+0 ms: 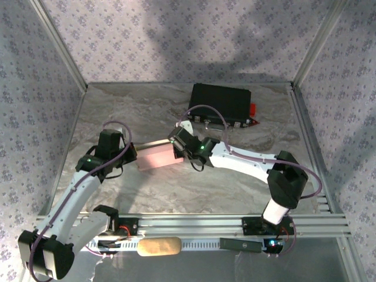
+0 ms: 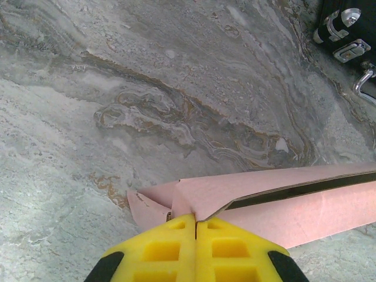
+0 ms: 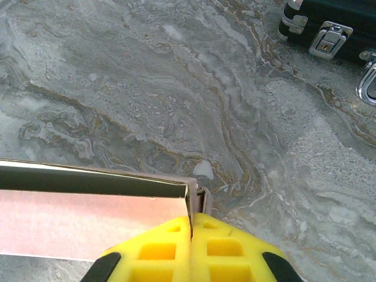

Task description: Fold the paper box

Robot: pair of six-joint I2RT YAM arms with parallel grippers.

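Grey marbled table point(image 1: 135, 111), black case point(image 1: 220, 101)

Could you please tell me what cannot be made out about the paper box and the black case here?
- Top external: the ends of the paper box are hidden by the left gripper and the right gripper; its slits are too small to see.
- Left wrist: the box runs off the right edge.
- Right wrist: it runs off the left edge; its inside is a dark gap.
- Both wrist views: the black case is cut off by the frame.

Top camera looks down over the table point(image 1: 235, 176); both wrist cameras, close in, share the paper box point(image 2: 305, 211).
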